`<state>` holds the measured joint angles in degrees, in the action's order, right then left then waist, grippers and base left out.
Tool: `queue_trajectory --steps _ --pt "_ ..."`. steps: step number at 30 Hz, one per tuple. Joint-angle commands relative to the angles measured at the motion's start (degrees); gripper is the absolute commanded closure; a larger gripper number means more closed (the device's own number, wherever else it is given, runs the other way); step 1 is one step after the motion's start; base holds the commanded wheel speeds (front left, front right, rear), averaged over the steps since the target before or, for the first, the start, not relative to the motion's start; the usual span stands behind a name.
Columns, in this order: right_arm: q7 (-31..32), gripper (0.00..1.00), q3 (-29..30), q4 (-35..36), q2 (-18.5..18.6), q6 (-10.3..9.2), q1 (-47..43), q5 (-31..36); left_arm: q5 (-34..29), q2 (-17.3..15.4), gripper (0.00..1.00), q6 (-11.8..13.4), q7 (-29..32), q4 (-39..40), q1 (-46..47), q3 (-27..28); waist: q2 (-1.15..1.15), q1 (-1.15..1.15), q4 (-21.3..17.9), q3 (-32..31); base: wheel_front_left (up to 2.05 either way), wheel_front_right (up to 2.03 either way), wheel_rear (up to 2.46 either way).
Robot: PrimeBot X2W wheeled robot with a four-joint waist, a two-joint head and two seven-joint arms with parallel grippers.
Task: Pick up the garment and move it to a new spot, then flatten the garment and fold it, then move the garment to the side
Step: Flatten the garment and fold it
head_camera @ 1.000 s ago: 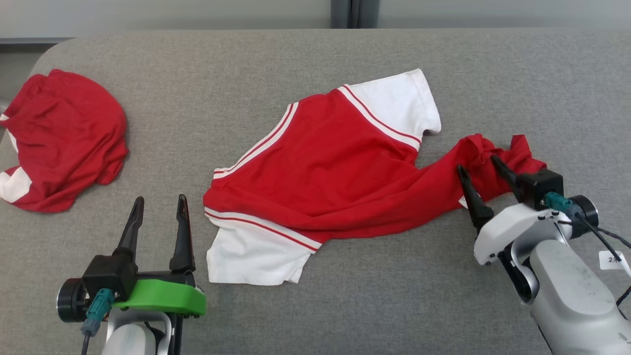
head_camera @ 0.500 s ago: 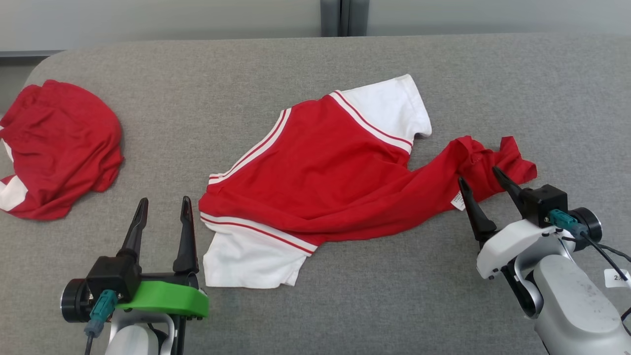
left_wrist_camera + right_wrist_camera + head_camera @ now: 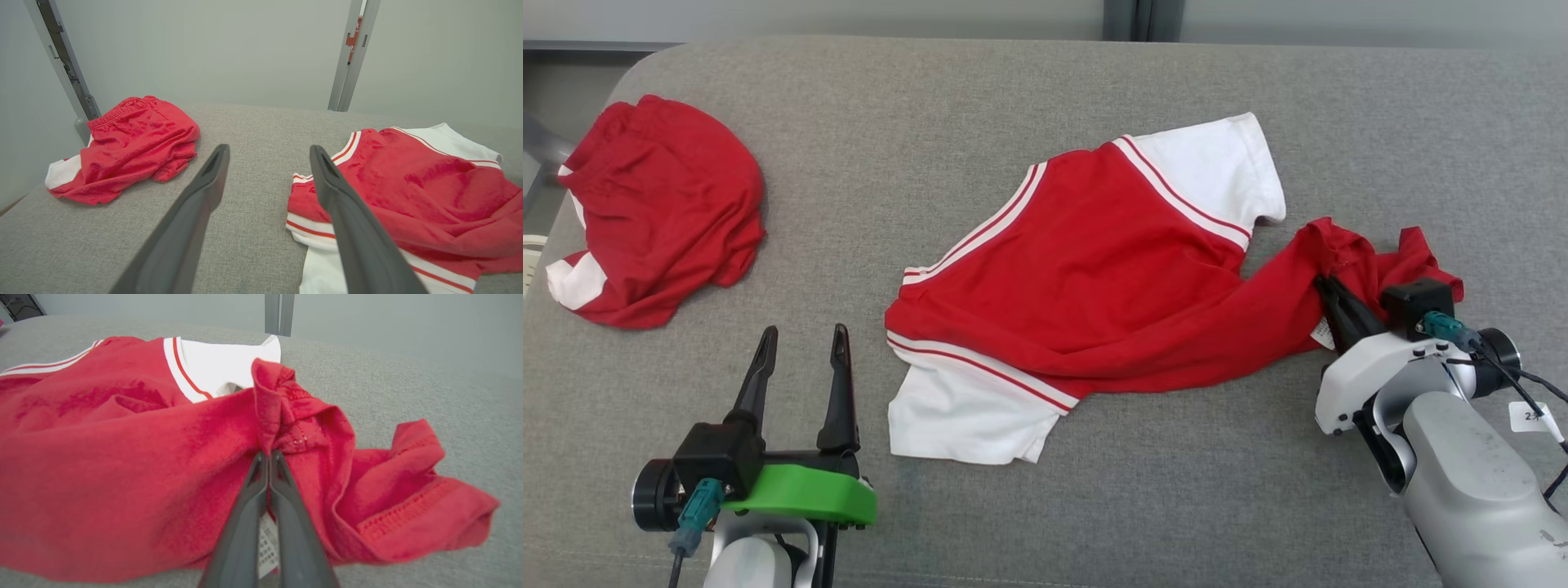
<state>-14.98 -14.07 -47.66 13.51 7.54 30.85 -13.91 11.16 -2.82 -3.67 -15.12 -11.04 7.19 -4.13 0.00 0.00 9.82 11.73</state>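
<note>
1. Centrally, a rumpled red garment (image 3: 1094, 269) with white sleeves lies on the grey woven counter (image 3: 915, 114).
2. Fingers of the right gripper (image 3: 1327, 287) clamp its bunched red edge.
3. Fingers of the left gripper (image 3: 803, 333) stand apart.

Bright, even, diffuse light; faint shadow under the T-shirt (image 3: 1094, 269). Head view sharp. Wrist views bowed at edges, foreground blurred.

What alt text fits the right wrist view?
The right tool, shut, pinches a bunched fold of the red garment, a white label showing between its fingers. A white sleeve lies beyond on the grey padded surface.
</note>
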Motion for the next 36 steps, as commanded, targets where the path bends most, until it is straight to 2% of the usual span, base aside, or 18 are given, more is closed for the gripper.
queue_trajectory --steps 1,6,17,20,26,27,29,30,36 --pt "-0.2 1.00 -0.2 -0.7 -0.1 -0.10 0.6 -0.3 0.3 -0.1 0.00 0.4 0.0 0.0 0.4 0.0 0.00 0.00 0.1 -0.1 0.00 0.00 0.00" --pt "-0.3 1.00 0.8 2.1 -0.1 -0.10 -2.6 -1.6 0.1 -0.1 0.00 0.7 0.0 -0.5 -1.3 0.1 0.00 0.00 -1.0 -2.3 0.00 0.00 0.00" --pt "-0.2 1.00 5.0 21.8 -0.2 -0.10 -21.1 -2.3 0.1 -0.1 0.00 0.5 0.0 -0.8 -3.6 0.0 0.00 0.00 -6.1 -4.9 0.00 0.00 0.00" --pt "1.9 1.00 7.8 27.5 -1.8 -0.10 -28.6 -1.7 -0.1 -0.1 0.00 0.5 0.0 -0.6 -3.1 0.1 0.00 0.00 -7.2 -4.6 0.00 0.00 0.00" --pt "5.6 1.00 11.2 34.8 -5.1 -0.10 -37.3 -2.2 -0.5 -0.1 0.00 0.1 0.0 -0.4 -3.0 0.6 0.00 0.00 -8.0 -4.3 0.00 0.00 0.00" --pt "6.2 0.71 11.5 35.5 -5.3 -0.10 -38.2 -2.2 -0.5 -0.1 0.00 0.0 0.0 -0.5 -2.9 0.6 0.00 0.00 -8.0 -4.2 0.00 0.00 0.00" --pt "6.8 0.02 12.2 37.4 -5.9 -0.10 -39.7 -1.7 -0.6 -0.1 0.00 0.0 0.0 -0.5 -2.6 0.7 0.00 0.00 -7.9 -4.2 0.00 0.00 0.00" --pt "6.9 0.00 12.5 38.5 -6.2 -0.10 -40.5 -1.5 -0.6 -0.1 0.00 -0.1 0.0 -0.5 -2.5 0.7 0.00 0.00 -7.8 -4.1 0.00 0.00 0.00" --pt "6.7 0.00 14.1 45.3 -5.3 -0.10 -40.6 0.2 -0.6 -0.1 0.00 0.0 0.0 -0.3 -2.7 1.1 0.00 0.00 -7.5 -4.1 0.00 0.00 0.00"
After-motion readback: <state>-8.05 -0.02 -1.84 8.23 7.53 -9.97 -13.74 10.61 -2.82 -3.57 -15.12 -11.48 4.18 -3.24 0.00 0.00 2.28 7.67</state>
